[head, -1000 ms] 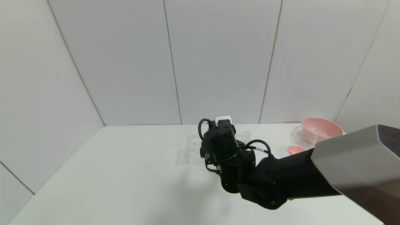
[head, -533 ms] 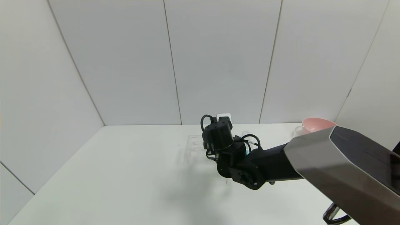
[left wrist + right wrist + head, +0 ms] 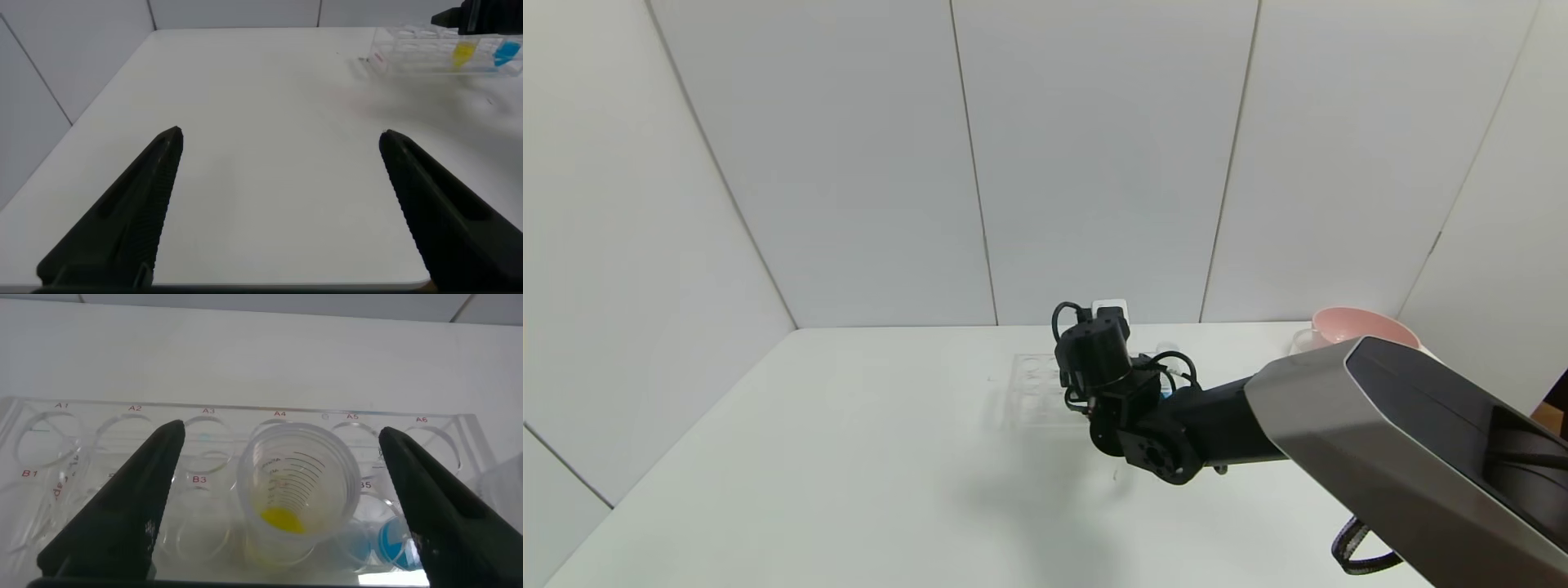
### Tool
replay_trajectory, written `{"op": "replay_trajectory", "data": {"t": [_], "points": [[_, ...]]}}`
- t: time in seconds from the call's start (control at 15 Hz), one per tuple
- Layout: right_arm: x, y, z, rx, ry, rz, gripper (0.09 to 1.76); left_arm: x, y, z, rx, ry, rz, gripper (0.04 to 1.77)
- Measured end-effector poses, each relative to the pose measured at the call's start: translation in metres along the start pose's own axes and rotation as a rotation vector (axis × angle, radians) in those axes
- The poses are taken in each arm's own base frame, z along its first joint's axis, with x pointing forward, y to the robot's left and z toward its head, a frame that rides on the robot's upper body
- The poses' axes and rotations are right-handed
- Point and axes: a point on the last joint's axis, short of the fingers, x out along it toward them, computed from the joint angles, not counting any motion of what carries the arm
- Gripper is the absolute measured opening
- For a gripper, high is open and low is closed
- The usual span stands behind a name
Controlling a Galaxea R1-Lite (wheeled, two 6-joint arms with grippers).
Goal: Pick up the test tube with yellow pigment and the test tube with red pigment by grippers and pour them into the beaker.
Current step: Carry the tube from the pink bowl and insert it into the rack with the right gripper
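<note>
The right gripper (image 3: 278, 502) hangs over the clear rack (image 3: 245, 425) with its two black fingers (image 3: 114, 510) spread wide apart, holding nothing, and the test tube with yellow pigment (image 3: 298, 498) stands upright in the rack between them, seen straight down its mouth. In the head view the right arm reaches across the white table (image 3: 849, 457) to the rack at its far middle, its wrist hiding the tube. The tube looks light and thin-walled, a clear plastic with a ribbed upper part and only a small pool of yellow at the bottom; I judge it stiff enough for a firm pinch but smooth and easy to tip, so the ribbed band just under the rim is the sensible place to close on, keeping it upright as it lifts out of its hole. Just beside it sits a blue-liquid tube (image 3: 392, 539), which the fingers should clear. The red tube and the beaker cannot be made out now; the pink bowl (image 3: 1356, 325) shows at the table's far right. The left gripper (image 3: 278, 212) waits well above the table's near left side, also spread open and empty. The rack's holes carry small red labels: A1, A2, A4, A5, A6 and B1 can be read.
</note>
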Motion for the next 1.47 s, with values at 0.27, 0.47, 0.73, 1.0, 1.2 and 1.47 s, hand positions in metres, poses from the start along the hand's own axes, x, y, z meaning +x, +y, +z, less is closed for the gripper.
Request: {"op": "replay_trajectory", "data": {"t": [0.27, 0.47, 0.73, 1.0, 1.2, 1.47], "points": [[0.0, 0.0, 0.001, 0.001, -0.002, 0.001, 1.7, 0.0, 0.0, 0.0, 0.0, 0.0, 0.0, 1.72], [-0.004, 0.002, 0.002, 0.001, -0.005, 0.008, 1.7, 0.0, 0.0, 0.0, 0.0, 0.0, 0.0, 1.72], [-0.01, 0.005, 0.004, -0.001, -0.007, 0.02, 1.71, 0.0, 0.0, 0.0, 0.0, 0.0, 0.0, 1.72], [-0.012, 0.005, 0.004, -0.005, -0.004, 0.023, 1.49, 0.0, 0.0, 0.0, 0.0, 0.0, 0.0, 1.72], [-0.012, 0.005, 0.003, -0.006, -0.002, 0.022, 1.04, 0.0, 0.0, 0.0, 0.0, 0.0, 0.0, 1.72], [-0.013, 0.004, 0.003, -0.005, -0.001, 0.02, 0.54, 0.0, 0.0, 0.0, 0.0, 0.0, 0.0, 1.72]]}}
